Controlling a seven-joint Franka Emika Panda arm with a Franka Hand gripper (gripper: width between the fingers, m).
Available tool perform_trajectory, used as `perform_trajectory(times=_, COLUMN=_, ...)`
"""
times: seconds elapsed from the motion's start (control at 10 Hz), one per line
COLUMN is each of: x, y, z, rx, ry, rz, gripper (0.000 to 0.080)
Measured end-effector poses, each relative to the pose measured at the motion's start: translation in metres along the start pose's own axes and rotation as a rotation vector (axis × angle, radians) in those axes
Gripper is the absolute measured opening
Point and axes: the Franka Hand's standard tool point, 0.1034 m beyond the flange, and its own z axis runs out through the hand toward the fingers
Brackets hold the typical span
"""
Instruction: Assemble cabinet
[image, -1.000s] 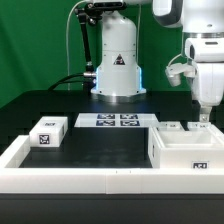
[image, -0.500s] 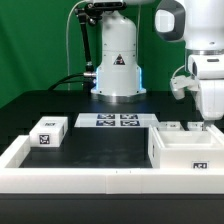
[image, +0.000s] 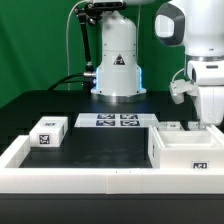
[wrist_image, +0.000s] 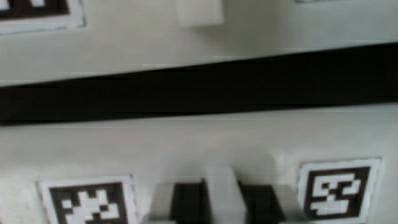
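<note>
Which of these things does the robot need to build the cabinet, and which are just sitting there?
For the job:
- the cabinet
- the small white tagged block
- the pincer, low at the cabinet's far side

Just lying about:
- the marker board
- the long low white rail
</note>
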Motion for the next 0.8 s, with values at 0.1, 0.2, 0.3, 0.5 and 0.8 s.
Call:
perform_trajectory(times=0.1, x=0.001, y=0.002, z=0.0, rx=-0.008, ry=0.006, rz=0.001, gripper=0.0071)
perform_trajectory(times=0.2, x=0.001, y=0.002, z=0.0, rx=-0.008, ry=0.006, rz=0.001, gripper=0.0071)
perform_trajectory(times=0.3, x=0.001, y=0.003, z=-0.001, rx=-0.01, ry=0.007, rz=0.001, gripper=0.0071)
perform_trajectory(times=0.5, x=0.001, y=0.003, z=-0.001, rx=-0.01, ry=0.007, rz=0.001, gripper=0.0071)
perform_trajectory(times=0.8, x=-0.003, y=0.006, z=-0.011, rx=-0.014, ry=-0.006, rz=0.004, gripper=0.0071)
